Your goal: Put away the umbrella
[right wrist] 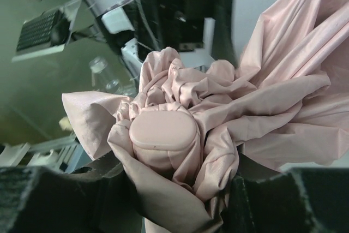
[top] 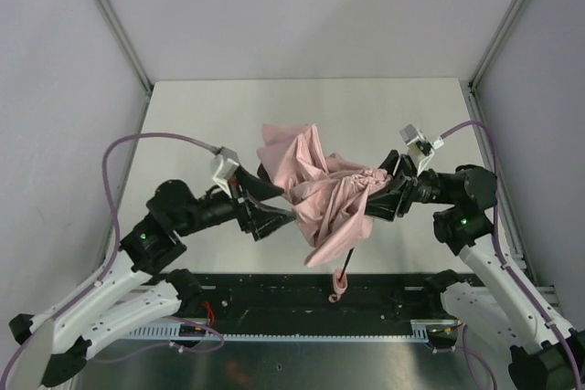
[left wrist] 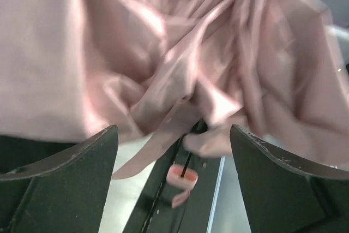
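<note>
Right gripper (top: 377,198) clamps the umbrella (top: 320,191) by its bunched top at 3 o'clock; left gripper (top: 280,205) gapes empty at 9. Fabric's floppy and slippery, I'd grab the stiff shaft (top: 347,260).

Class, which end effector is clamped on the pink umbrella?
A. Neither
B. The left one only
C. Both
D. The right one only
D: the right end effector is closed around the umbrella at its bunched end, while the left end effector stands open, gripping nothing.
</note>
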